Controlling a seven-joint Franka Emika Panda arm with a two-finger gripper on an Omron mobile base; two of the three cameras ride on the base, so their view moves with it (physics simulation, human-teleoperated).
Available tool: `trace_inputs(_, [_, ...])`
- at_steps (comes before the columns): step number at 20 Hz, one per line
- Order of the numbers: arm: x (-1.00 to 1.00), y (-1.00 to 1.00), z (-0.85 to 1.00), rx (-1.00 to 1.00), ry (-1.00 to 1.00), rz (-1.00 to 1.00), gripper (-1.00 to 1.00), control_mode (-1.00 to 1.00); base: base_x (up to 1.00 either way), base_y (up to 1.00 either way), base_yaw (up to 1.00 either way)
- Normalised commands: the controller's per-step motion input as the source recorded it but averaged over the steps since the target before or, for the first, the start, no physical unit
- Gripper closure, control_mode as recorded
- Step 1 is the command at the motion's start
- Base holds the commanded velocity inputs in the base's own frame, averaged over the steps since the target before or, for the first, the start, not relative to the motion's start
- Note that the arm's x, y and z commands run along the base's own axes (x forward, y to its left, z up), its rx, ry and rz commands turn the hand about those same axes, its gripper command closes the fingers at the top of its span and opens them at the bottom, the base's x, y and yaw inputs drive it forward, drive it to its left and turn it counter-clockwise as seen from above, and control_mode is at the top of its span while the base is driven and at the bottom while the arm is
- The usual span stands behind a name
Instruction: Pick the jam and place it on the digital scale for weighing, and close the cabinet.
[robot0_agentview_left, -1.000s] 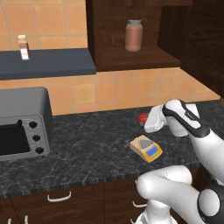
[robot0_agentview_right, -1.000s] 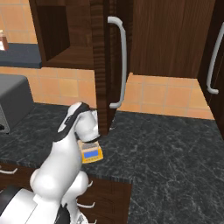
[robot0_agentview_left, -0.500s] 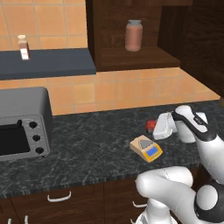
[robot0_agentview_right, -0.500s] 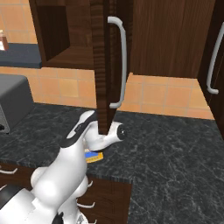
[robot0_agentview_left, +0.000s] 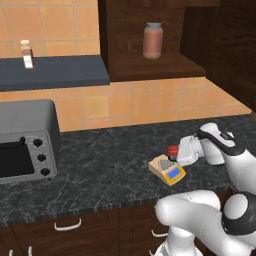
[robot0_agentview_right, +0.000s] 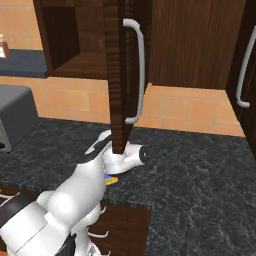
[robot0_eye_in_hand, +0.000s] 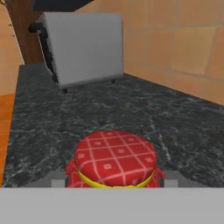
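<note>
The hand (robot0_agentview_left: 181, 151) sits low over the dark marbled surface (robot0_agentview_left: 110, 155), turned sideways toward the jam (robot0_eye_in_hand: 114, 159). In the hand view the jar's red checked lid lies close in at the bottom, centred between the fingers, and the hand is clenched on the jar. In the left base view the red lid shows just beside the hand's front end, held in the gripper. The digital scale (robot0_agentview_left: 167, 170) lies just in front of the jar, tilted at an angle, its blue display facing the near edge. Farther left stands a grey toaster oven (robot0_agentview_left: 26, 140). Above, the cabinet (robot0_agentview_right: 120, 75) door stands open, edge-on, with its silver bar handle (robot0_agentview_right: 137, 70). A reddish-brown jar (robot0_agentview_left: 153, 40) stands on the cabinet shelf.
</note>
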Motion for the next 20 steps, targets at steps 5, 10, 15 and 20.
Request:
trace_inputs(5, [0.00, -0.10, -0.19, 0.09, -0.10, 0.16, 1.00, -1.00, 0.00, 0.00, 0.00])
trace_inputs(10, [0.02, 0.05, -0.30, 0.02, 0.03, 0.13, 1.00, -1.00, 0.00, 0.00, 0.00])
trace_inputs(15, [0.11, 0.00, -0.24, 0.00, 0.07, 0.13, 1.00, -1.00, 0.00, 0.00, 0.00])
trace_inputs(20, [0.28, 0.01, -0.01, 0.00, 0.01, 0.03, 1.00, -1.00, 0.00, 0.00, 0.00])
